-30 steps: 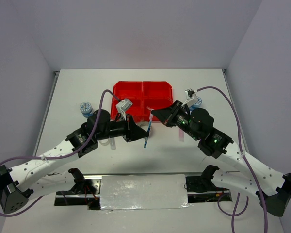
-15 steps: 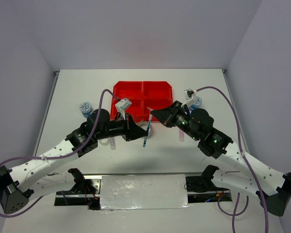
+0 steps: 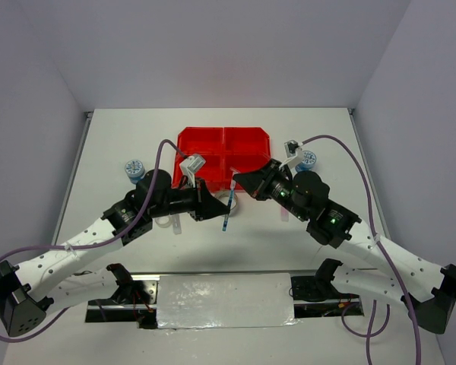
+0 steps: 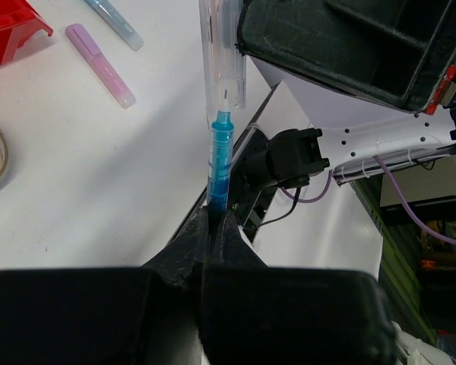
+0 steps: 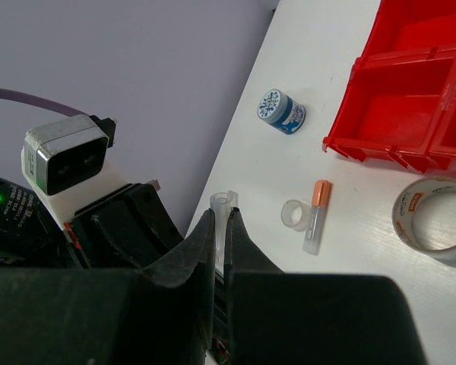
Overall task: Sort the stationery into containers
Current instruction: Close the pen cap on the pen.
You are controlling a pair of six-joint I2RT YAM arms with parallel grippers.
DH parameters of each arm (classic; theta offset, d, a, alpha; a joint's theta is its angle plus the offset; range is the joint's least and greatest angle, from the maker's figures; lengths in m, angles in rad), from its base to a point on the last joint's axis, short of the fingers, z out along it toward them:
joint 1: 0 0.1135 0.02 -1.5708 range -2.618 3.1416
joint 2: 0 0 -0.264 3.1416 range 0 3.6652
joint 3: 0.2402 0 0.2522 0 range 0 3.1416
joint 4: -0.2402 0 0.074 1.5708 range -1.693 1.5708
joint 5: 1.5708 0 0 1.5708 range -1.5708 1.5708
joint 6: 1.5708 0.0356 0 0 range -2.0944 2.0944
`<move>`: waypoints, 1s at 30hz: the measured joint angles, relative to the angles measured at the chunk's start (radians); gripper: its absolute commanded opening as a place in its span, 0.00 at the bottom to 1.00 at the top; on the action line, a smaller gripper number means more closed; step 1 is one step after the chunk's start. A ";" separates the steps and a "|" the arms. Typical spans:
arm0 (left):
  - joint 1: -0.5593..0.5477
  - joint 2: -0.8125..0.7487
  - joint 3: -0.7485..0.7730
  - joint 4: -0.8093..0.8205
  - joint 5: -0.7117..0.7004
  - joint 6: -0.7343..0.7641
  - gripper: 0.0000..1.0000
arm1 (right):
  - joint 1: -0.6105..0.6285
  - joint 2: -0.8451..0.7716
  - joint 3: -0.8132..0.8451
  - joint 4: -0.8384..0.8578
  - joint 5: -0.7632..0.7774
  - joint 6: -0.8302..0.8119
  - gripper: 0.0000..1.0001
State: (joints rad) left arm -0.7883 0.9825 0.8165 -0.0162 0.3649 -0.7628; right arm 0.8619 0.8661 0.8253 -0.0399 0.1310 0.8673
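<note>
The blue pen (image 3: 227, 209) hangs just before the red tray (image 3: 213, 141), long axis toward it; the left gripper (image 4: 215, 217) clamps its blue end; the right gripper (image 5: 220, 220), nearer the tray, its clear end.

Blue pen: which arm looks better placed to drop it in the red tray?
Probably right: the right tool pinches the pen's end nearest the tray; the left tool holds the farther end.

White table (image 3: 121, 129) carries red tray (image 3: 205, 144), tape ring (image 5: 432, 219).
</note>
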 measured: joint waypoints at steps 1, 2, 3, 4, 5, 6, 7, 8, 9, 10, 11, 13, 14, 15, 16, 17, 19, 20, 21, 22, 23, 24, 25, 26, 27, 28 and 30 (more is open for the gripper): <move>0.002 0.000 0.000 0.000 0.001 0.000 0.00 | 0.003 0.000 0.000 0.002 0.006 -0.003 0.00; 0.003 0.000 0.000 0.000 0.002 0.000 0.00 | 0.004 0.000 0.000 0.003 0.010 -0.005 0.00; 0.005 0.000 0.000 0.000 0.004 0.000 0.00 | 0.005 0.000 0.000 0.003 0.012 -0.008 0.00; 0.007 0.000 0.000 0.000 0.004 0.000 0.00 | 0.006 0.000 0.000 0.002 0.014 -0.012 0.00; 0.010 0.000 0.003 0.001 0.004 0.000 0.00 | 0.008 0.001 0.000 -0.001 0.014 -0.016 0.00; 0.013 -0.001 0.005 0.002 0.005 0.000 0.00 | 0.011 0.001 0.000 -0.004 0.015 -0.020 0.00; 0.015 -0.003 0.006 0.001 0.005 0.000 0.00 | 0.013 0.002 0.000 -0.004 0.019 -0.023 0.00; 0.016 -0.005 0.006 0.001 0.005 0.000 0.00 | 0.013 0.001 0.000 -0.004 0.021 -0.026 0.00; 0.018 -0.006 0.006 0.001 0.005 0.000 0.00 | 0.013 0.001 0.000 -0.004 0.024 -0.029 0.00; 0.018 -0.006 0.006 0.001 0.006 0.000 0.00 | 0.014 0.001 0.000 -0.004 0.026 -0.031 0.00; 0.019 -0.006 0.006 0.000 0.006 0.000 0.00 | 0.015 0.001 0.000 -0.004 0.029 -0.035 0.00; 0.020 -0.006 0.006 0.000 0.006 0.000 0.00 | 0.016 0.001 0.000 -0.004 0.031 -0.043 0.00; 0.020 -0.006 0.006 0.000 0.006 0.000 0.00 | 0.016 0.001 0.000 -0.004 0.030 -0.047 0.00; 0.021 -0.006 0.006 -0.001 0.006 0.000 0.00 | 0.016 0.001 0.000 -0.003 0.029 -0.050 0.00; 0.021 -0.006 0.006 -0.002 0.006 0.000 0.00 | 0.016 0.002 0.000 -0.002 0.026 -0.051 0.00; 0.021 -0.006 0.006 -0.002 0.006 0.000 0.00 | 0.016 0.002 0.000 0.000 0.020 -0.051 0.00; 0.022 -0.006 0.006 -0.002 0.007 0.001 0.00 | 0.016 0.004 0.000 0.010 0.011 -0.051 0.00; 0.022 -0.006 0.007 -0.002 0.007 0.001 0.00 | 0.016 0.006 0.000 0.016 0.008 -0.051 0.00; 0.023 -0.006 0.008 -0.003 0.007 0.002 0.00 | 0.016 0.009 0.000 0.021 0.006 -0.051 0.00; 0.024 -0.006 0.010 -0.005 0.008 0.003 0.00 | 0.017 0.011 0.000 0.026 0.006 -0.050 0.00; 0.026 -0.006 0.011 -0.007 0.009 0.005 0.00 | 0.017 0.013 0.000 0.031 0.006 -0.050 0.00; 0.027 -0.005 0.015 -0.010 0.010 0.006 0.00 | 0.017 0.013 0.000 0.034 0.006 -0.050 0.00; 0.028 -0.004 0.022 -0.016 0.011 0.008 0.00 | 0.017 0.013 0.000 0.037 0.006 -0.048 0.00; 0.029 -0.002 0.029 -0.021 0.012 0.013 0.00 | 0.017 0.013 0.000 0.042 0.006 -0.047 0.00; 0.029 -0.001 0.037 -0.029 0.013 0.023 0.00 | 0.017 0.013 0.000 0.046 0.007 -0.046 0.00; 0.031 0.000 0.044 -0.037 0.015 0.027 0.00 | 0.018 0.013 0.000 0.048 0.008 -0.047 0.00; 0.035 0.000 0.051 -0.046 0.016 0.031 0.00 | 0.017 0.013 0.000 0.054 0.011 -0.047 0.00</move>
State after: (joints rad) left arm -0.7528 0.9821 0.8673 -0.0624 0.3809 -0.7315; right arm 0.8791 0.8791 0.8253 0.0139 0.1417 0.8207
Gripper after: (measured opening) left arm 0.044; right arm 0.059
